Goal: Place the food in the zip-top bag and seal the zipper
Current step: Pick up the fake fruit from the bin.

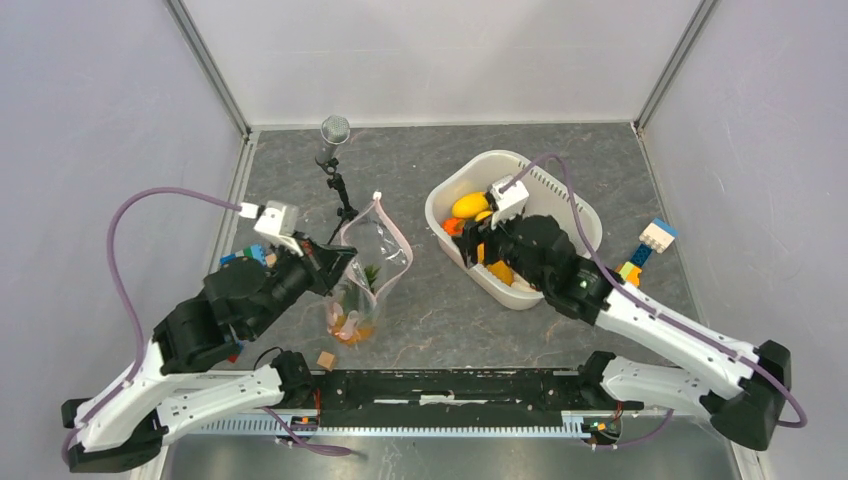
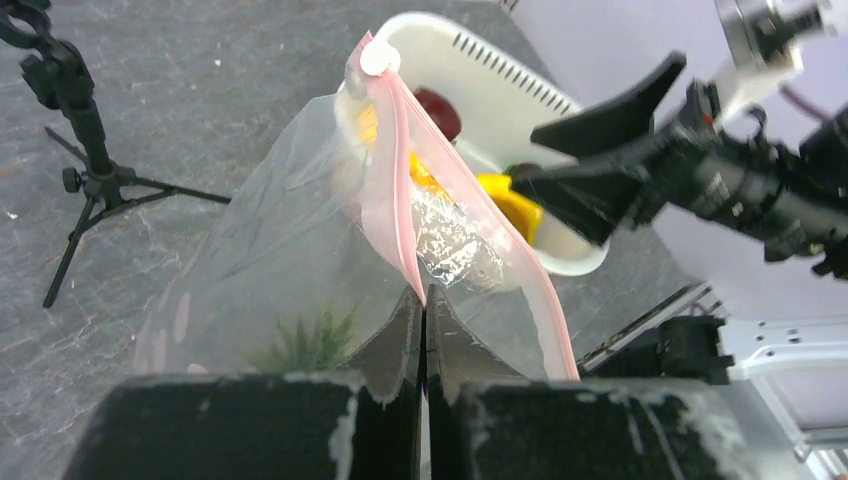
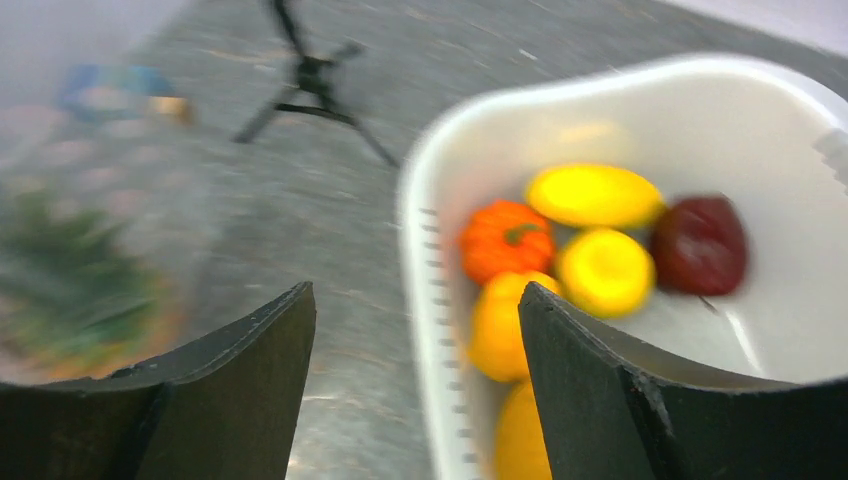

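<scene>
The clear zip-top bag [image 1: 372, 262] stands left of centre with its mouth held open. My left gripper [image 1: 335, 262] is shut on the bag's pink zipper strip [image 2: 400, 190], with the pinch [image 2: 425, 295] partway along the left side of the strip. A green leafy top [image 2: 305, 340] and some orange pieces [image 1: 350, 325] lie in the bag. My right gripper [image 3: 415, 300] is open and empty, straddling the near rim of the white tub [image 3: 430, 250]. The tub holds a yellow lemon [image 3: 593, 193], an orange piece [image 3: 505, 238], a maroon piece [image 3: 700, 245] and other yellow pieces.
A small black tripod with a microphone [image 1: 335, 135] stands behind the bag. Building-block stacks lie to the right of the tub [image 1: 650, 245] and beside the left arm [image 1: 250, 255]. A small wooden cube [image 1: 326, 360] sits near the front rail.
</scene>
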Robot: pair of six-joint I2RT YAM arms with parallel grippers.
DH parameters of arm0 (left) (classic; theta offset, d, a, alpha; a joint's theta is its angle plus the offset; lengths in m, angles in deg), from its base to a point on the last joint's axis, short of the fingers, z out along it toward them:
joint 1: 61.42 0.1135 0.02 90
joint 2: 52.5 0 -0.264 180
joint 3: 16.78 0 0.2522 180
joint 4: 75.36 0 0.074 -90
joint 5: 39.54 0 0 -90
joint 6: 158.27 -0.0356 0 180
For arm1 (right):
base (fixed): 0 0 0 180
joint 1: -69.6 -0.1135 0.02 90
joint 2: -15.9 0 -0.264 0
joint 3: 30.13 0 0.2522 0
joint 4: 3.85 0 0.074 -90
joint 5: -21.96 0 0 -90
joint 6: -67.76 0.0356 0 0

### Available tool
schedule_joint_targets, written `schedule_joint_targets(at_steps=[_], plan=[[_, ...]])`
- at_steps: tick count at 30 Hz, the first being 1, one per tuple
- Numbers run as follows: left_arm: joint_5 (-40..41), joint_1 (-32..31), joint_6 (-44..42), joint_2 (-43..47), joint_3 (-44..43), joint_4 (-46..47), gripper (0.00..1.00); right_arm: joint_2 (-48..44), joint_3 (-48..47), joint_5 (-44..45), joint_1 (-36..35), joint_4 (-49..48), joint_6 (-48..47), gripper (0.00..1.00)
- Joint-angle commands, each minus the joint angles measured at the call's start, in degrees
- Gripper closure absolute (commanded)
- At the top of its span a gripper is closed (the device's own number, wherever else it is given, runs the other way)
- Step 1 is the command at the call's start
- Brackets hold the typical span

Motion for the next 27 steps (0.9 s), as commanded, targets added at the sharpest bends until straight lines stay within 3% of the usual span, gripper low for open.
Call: schedule_joint_targets(at_steps=[1,5,11,16,21,22,24,26,27], plan=[[-1.1,0.1,-1.2,-4.7,1.4,0.1,0.98,5.8,-4.9,9.4,8.3,10.9,-1.1,0.21],[-1.0,0.2,-2.1,-6.6,2.5,0.0,0.98,10.0,-5.2,0.6,17.6,14.0,-5.0,0.20],[-2.2,0.2,-5.0,-9.4,2.1,-0.1,0.98,11.9,2.8,-14.0,30.1,14.7,-10.0,0.09],[-3.4,0.2,-6.3,-11.7,1.6,0.5,0.98,11.4,5.9,-21.7,33.2,16.3,-14.3,0.02],[-4.0,0.1,-7.1,-13.2,1.3,1.9,0.98,17.4,4.8,-15.8,34.0,16.4,-17.6,0.02],[-4.0,0.1,-7.2,-13.3,1.2,2.1,0.98,18.6,4.8,-15.7,34.3,15.2,-17.8,0.05],[-4.0,0.1,-7.2,-13.6,1.5,2.7,0.98,21.1,4.4,-16.3,34.6,13.0,-17.8,0.21],[-4.1,0.2,-7.1,-13.8,1.6,2.8,0.98,22.2,3.8,-17.1,34.7,11.9,-17.4,0.48],[-4.2,0.2,-7.0,-13.9,1.6,2.8,0.98,22.1,3.4,-17.2,34.7,11.8,-17.1,0.55]])
